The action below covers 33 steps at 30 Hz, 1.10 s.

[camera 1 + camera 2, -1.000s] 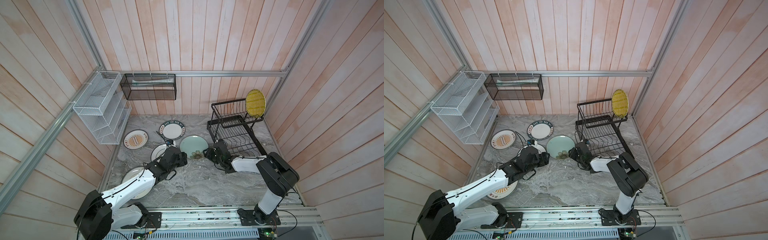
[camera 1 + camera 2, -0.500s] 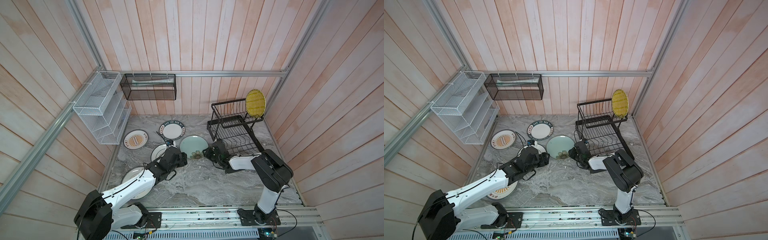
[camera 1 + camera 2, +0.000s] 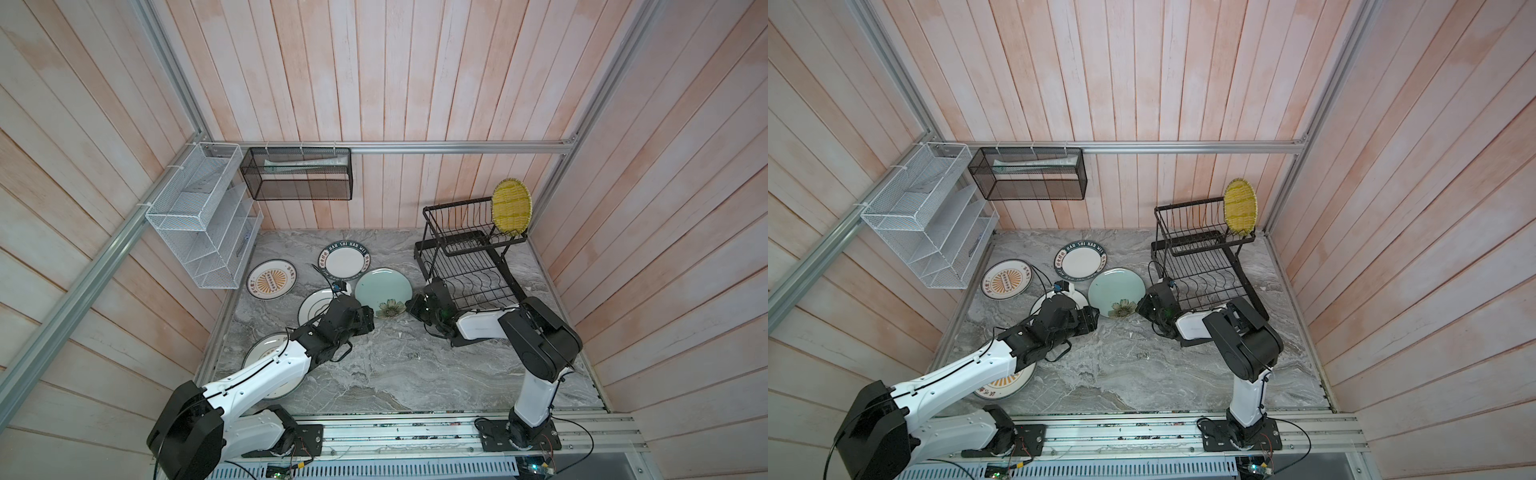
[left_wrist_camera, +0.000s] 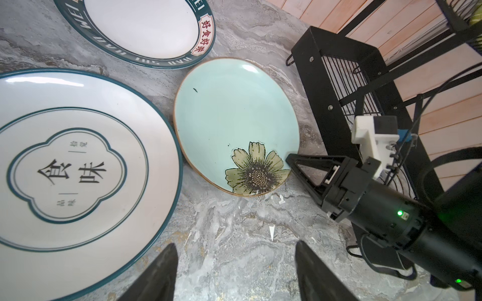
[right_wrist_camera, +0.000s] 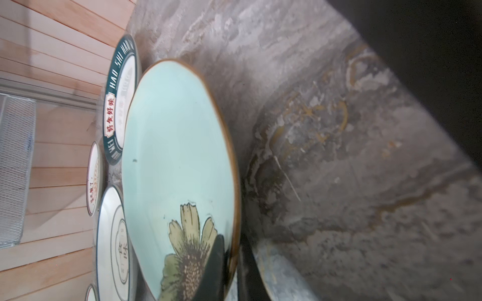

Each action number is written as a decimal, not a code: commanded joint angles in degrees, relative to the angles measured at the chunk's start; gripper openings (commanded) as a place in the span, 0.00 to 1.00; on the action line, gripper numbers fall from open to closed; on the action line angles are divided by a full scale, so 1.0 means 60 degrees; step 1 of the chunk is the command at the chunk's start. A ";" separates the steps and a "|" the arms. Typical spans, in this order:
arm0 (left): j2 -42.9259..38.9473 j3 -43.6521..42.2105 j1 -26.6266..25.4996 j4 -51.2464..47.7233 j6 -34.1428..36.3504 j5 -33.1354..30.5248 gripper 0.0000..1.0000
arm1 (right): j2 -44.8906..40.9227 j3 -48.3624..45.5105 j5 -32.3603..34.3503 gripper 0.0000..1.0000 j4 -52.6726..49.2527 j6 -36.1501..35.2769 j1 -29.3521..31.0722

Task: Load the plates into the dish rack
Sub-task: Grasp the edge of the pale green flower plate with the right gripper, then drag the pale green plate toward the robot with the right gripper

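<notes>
The right fingers (image 4: pixel 290 158) are closed on the rim of the teal plate (image 3: pixel 382 289), right beside its painted flower: in the right wrist view one finger lies over the petals and the other sits under the edge. The plate rests face up on the bench (image 3: pixel 395 365); I cannot tell whether the pinched edge has left the surface. From the grip, the rest of the plate stretches away toward the left arm, while the dish rack (image 3: pixel 469 266) stands on the opposite side, just beside the right wrist. So the move likely has to lift the plate, turn it on edge and carry it back over the wrist into the lower wavy tray. The right arm is plainly the nearer one to the rack.

The left fingers (image 3: pixel 368 321) are spread open and grip nothing, hovering over bare bench between the teal plate and the white ringed plate (image 4: pixel 78 169). A yellow plate (image 3: pixel 511 207) stands upright in the rack's upper basket. The lettered plate (image 3: pixel 344 259) touches the teal plate's far rim and could get nudged
</notes>
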 commanded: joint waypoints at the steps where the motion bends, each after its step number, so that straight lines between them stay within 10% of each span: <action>1: -0.0207 -0.0167 -0.0041 0.0042 -0.0033 0.0007 0.72 | 0.0100 -0.0056 -0.0014 0.03 -0.0120 0.0014 -0.0075; 33: 0.0845 -0.0019 0.0504 0.0216 0.0013 0.0694 0.73 | -0.3900 -0.2751 -0.0417 0.00 -0.0742 -0.0268 -0.0104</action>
